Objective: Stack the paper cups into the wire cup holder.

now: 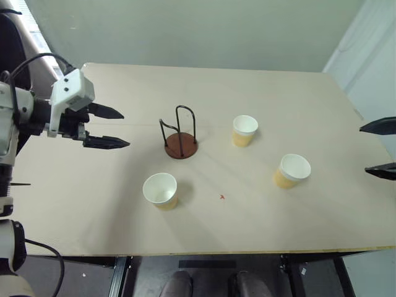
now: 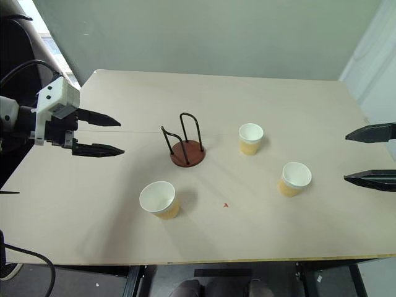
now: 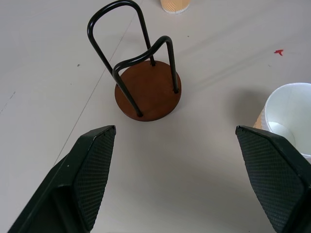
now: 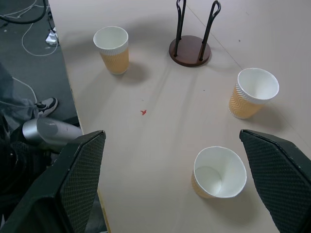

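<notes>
The wire cup holder (image 1: 180,140), a reddish-brown disc with two black wire loops, stands empty near the table's middle. Three paper cups stand upright and apart: one (image 1: 161,190) in front of the holder towards the near edge, one (image 1: 244,130) to its right, one (image 1: 291,171) further right and nearer. My left gripper (image 1: 110,128) hovers open to the left of the holder, its fingers pointing at it. At the table's right edge my right gripper (image 2: 369,156) hangs open, right of the cups. Both hold nothing.
The pale table (image 1: 260,216) bears a small red mark (image 1: 221,197) near its front middle. Beyond the near edge, cables (image 4: 29,29) lie on a dark floor. A wall stands behind the far edge.
</notes>
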Robot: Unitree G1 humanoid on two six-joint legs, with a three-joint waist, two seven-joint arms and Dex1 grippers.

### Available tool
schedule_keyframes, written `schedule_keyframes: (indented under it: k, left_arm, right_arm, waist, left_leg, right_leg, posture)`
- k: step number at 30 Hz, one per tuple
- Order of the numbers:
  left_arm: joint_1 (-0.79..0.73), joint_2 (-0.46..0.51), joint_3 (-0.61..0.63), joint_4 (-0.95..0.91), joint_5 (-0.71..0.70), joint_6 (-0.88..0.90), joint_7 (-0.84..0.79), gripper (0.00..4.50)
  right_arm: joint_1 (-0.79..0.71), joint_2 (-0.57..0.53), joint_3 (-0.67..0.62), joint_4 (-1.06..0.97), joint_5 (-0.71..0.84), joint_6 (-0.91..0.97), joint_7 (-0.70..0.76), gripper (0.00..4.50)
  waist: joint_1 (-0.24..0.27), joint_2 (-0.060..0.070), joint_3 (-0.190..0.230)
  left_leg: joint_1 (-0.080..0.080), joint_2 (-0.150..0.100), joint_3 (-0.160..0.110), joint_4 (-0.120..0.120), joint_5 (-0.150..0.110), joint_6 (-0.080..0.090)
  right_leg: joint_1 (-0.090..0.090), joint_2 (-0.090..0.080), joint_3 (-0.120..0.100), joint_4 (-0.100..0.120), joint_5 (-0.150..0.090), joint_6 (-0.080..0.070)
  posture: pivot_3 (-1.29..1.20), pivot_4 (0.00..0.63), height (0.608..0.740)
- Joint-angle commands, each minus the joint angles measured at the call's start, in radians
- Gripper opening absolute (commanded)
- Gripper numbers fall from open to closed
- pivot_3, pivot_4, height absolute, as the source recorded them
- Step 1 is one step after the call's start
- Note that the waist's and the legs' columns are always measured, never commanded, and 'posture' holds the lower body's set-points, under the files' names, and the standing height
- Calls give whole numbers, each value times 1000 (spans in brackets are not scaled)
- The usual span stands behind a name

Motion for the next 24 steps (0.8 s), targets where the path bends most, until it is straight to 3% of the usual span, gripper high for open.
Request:
schedule_keyframes:
  k: [1, 8, 18, 24]
  left_arm:
    - [-14, 13, 17, -35, 2, 4, 4, 4225]
    - [-19, -24, 12, -13, 28, -7, 59, 4225]
    - [-131, -269, -71, 222, 142, -82, 228, 4225]
    - [-201, -390, -101, 403, 219, -173, 347, 4225]
  right_arm:
    - [-20, 1, -26, -13, 4, 1, -15, 4500]
    - [-29, 6, -13, -19, 10, 5, -23, 4500]
    - [-98, 11, 43, -46, 90, 38, -55, 4500]
    - [-89, 5, -9, -85, 109, 103, -69, 4500]
  waist:
    - [-1, 0, 0]
    - [-1, 0, 0]
    - [3, 0, 0]
    - [5, 0, 0]
  left_leg:
    - [0, 0, 0, 0, 0, 0]
    - [0, 0, 0, 1, 0, 0]
    - [0, -1, -1, 7, 0, 0]
    - [-1, -1, 0, 9, 0, 1]
  right_leg:
    - [0, 0, 0, 0, 0, 0]
    - [0, 0, 0, 0, 0, 0]
    - [4, 0, -1, 0, 2, 4]
    - [5, 0, -1, 0, 5, 8]
  posture:
    - [0, 150, 740]
    - [0, 150, 740]
    - [0, 150, 740]
    - [0, 150, 740]
